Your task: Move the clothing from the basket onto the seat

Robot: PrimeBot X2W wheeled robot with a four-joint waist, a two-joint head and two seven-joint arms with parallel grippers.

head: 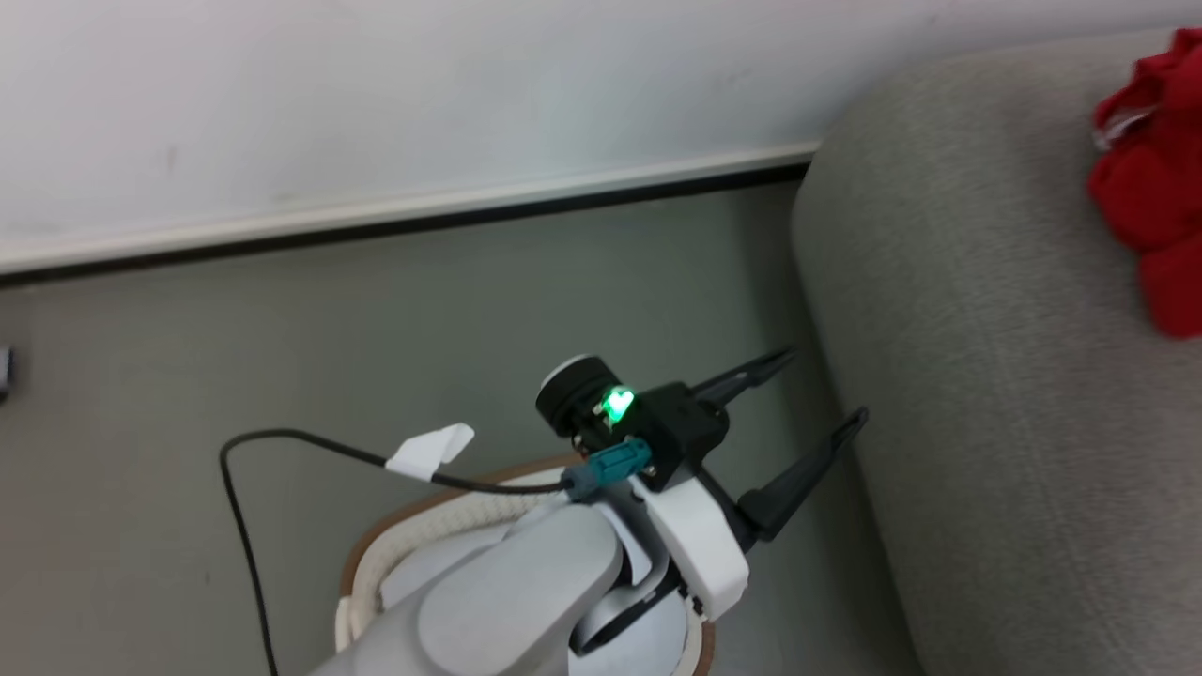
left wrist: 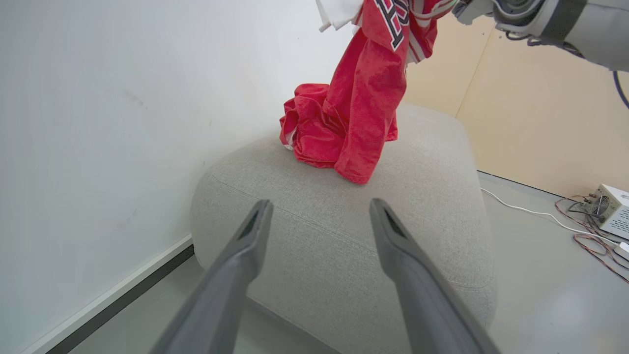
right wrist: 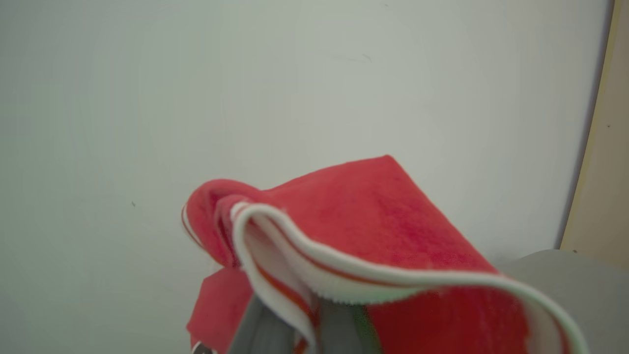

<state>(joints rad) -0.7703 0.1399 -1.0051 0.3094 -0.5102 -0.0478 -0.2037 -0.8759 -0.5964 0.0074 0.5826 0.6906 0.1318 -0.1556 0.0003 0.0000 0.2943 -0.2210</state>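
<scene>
My left gripper point(head: 826, 383) stands open with nothing between its fingers, just off the left edge of the light grey seat point(head: 986, 376). Under that forearm shows the tan-brown rim of the white basket point(head: 371, 549); its inside is hidden. Seen along the left gripper point(left wrist: 319, 204), a red garment point(left wrist: 368, 98) hangs from above, its lower end resting on the seat point(left wrist: 344, 236) against a crumpled red heap point(left wrist: 307, 125). My right gripper point(right wrist: 300, 319) is shut on this clothing point(right wrist: 393, 216), its white-trimmed edge draped over the fingers. Red clothing point(head: 1150, 188) lies at the seat's far right.
A white wall with a dark baseboard point(head: 423, 221) runs behind the seat and the grey floor. A black cable with a white tag point(head: 432, 449) loops off my left wrist. A white box with loose wires point(left wrist: 609, 209) sits on the floor beyond the seat, before a beige wall.
</scene>
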